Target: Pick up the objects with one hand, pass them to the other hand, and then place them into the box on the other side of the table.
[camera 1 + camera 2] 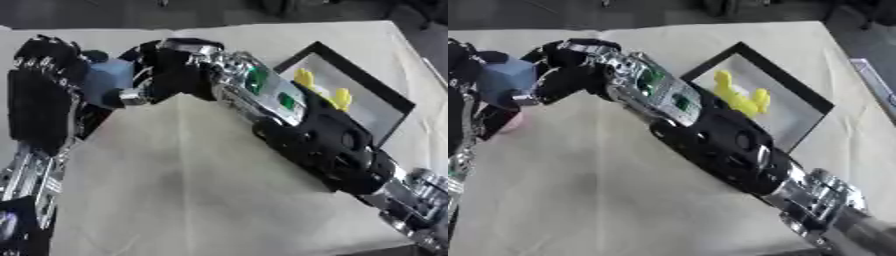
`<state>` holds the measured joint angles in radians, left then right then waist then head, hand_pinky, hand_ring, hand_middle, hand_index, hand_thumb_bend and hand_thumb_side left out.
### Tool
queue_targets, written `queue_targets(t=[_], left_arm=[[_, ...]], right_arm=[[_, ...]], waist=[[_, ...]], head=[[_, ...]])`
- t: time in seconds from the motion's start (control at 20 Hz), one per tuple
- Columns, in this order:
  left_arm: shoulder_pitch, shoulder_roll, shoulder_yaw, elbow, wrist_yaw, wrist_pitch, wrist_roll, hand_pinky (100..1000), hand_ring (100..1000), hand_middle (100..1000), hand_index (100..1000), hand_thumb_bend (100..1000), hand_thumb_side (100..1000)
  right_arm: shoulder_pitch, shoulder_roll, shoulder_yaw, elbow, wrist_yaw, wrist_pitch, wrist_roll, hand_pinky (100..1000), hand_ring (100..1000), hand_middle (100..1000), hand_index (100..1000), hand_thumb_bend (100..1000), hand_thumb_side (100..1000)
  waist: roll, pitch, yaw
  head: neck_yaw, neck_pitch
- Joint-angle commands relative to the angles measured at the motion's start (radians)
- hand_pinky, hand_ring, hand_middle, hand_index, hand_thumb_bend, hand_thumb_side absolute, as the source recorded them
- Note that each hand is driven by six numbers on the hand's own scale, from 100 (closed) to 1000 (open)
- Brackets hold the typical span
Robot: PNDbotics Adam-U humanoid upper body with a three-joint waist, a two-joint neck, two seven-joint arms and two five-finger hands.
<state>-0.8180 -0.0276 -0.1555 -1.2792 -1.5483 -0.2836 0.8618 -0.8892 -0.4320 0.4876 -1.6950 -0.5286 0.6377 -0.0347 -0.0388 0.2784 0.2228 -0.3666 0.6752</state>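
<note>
A pale blue block is held in the air at the upper left, between my two hands. My left hand stands upright at the left edge, its fingers bent over the block's top. My right arm crosses the table from the lower right. My right hand is curled on the block's other side, fingers above and thumb below. The black-rimmed box lies at the right, partly behind my right forearm. Yellow objects lie inside it.
The table wears a beige cloth, and its far edge runs along the top of both views. A pinkish patch shows on the cloth under the left hand. Dark floor lies beyond the table.
</note>
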Motion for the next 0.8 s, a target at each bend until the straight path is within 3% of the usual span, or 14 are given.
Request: queue_targets(t=[0.05,0.3,0.5,0.8], left_arm=[[-0.012,-0.015,-0.013,-0.009,-0.008,-0.007,0.01,484,379,287,499,513,100],[-0.01,-0.021,-0.013,-0.01,-0.02,0.0,0.013,481,379,289,505,510,100],[-0.01,-0.024,-0.013,-0.012,-0.024,0.008,0.018,480,379,290,507,509,100],[-0.011,-0.026,-0.013,-0.012,-0.028,0.013,0.024,480,380,292,508,509,100]], right_arm=[[-0.029,0.009,-0.01,-0.01,-0.012,0.009,-0.031,890,730,613,843,341,197],[-0.035,0.014,-0.003,-0.011,-0.037,0.027,-0.071,887,719,604,833,360,187],[-0.037,0.017,-0.001,-0.01,-0.047,0.038,-0.096,882,701,571,803,395,100],[-0.038,0.018,0.003,-0.013,-0.065,0.047,-0.113,880,682,522,755,335,100]], waist=[[0.001,-0.019,0.0],[0.0,-0.018,0.0],[0.0,-0.019,0.001],[0.0,-0.018,0.001]], head=[[-0.004,0.001],[-0.006,0.001],[-0.009,0.002],[-0.009,0.001]])
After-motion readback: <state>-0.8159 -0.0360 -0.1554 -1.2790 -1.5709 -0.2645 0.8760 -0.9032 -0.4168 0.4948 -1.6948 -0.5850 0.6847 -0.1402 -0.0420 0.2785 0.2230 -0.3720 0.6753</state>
